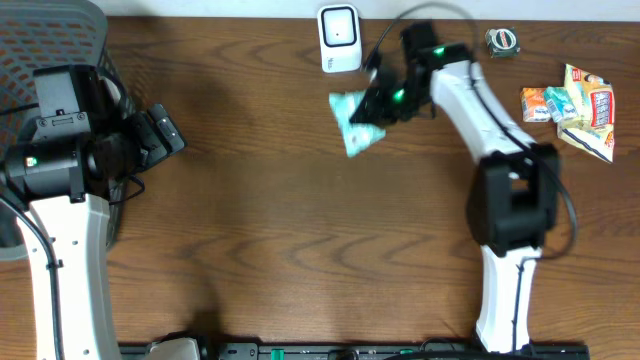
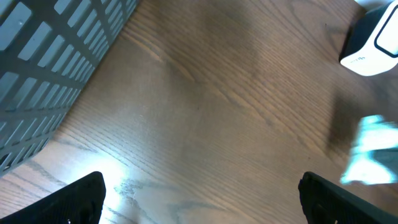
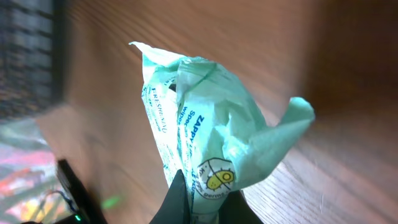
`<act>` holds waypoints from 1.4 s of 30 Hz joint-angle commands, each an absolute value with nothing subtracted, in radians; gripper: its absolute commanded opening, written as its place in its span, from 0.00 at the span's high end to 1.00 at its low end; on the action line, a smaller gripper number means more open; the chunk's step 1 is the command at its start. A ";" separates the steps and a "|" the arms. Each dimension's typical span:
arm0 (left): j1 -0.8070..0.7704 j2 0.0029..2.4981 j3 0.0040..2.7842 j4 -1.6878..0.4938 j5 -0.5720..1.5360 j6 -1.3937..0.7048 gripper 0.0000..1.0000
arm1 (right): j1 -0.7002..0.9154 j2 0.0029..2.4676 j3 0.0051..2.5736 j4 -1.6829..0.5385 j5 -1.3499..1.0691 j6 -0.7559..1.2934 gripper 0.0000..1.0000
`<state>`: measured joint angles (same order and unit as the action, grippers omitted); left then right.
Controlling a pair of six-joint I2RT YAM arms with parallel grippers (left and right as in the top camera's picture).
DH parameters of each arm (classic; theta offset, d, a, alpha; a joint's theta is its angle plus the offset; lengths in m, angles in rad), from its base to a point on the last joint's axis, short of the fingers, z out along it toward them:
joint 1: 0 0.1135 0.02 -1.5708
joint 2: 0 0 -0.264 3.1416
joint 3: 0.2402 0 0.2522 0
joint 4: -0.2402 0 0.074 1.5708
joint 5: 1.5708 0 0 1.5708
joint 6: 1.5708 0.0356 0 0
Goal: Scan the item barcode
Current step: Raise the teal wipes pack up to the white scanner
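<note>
The item is a crumpled mint-green packet (image 1: 353, 128) with printed text and a round germ logo. It hangs over the wood just below the white barcode scanner (image 1: 339, 38). My right gripper (image 1: 385, 104) is shut on the packet's right end. In the right wrist view the packet (image 3: 211, 112) fills the middle, and the black fingers of my right gripper (image 3: 208, 200) pinch its lower edge. My left gripper (image 1: 165, 135) stands open and empty at the far left, well away from the packet. The left wrist view shows the left gripper (image 2: 202, 199) over bare wood, with the packet (image 2: 370, 152) blurred at the right and the scanner (image 2: 373, 43) above it.
A grey mesh basket (image 1: 50, 50) sits at the back left beside my left arm, and its wall (image 2: 50, 62) fills the left wrist view's top-left corner. Several colourful snack packets (image 1: 570, 105) lie at the right edge. A small dark object (image 1: 502, 41) lies at the back right.
</note>
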<state>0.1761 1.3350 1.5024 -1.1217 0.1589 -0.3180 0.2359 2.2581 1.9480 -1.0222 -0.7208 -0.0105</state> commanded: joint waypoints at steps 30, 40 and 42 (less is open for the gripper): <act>0.180 1.337 1.524 -1.125 0.165 -0.319 0.02 | 0.224 1.949 1.995 -0.743 -0.844 0.258 0.99; 0.180 1.337 1.524 -1.125 0.165 -0.319 0.02 | 0.237 1.949 1.994 -0.744 -0.844 0.258 0.99; 0.180 1.337 1.524 -1.125 0.165 -0.319 0.02 | 0.249 1.949 1.994 -0.743 -0.844 0.258 0.99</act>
<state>0.1761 1.3350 1.5024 -1.1221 0.1593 -0.3180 0.2260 1.9438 1.9953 -0.7464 -0.8261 0.2489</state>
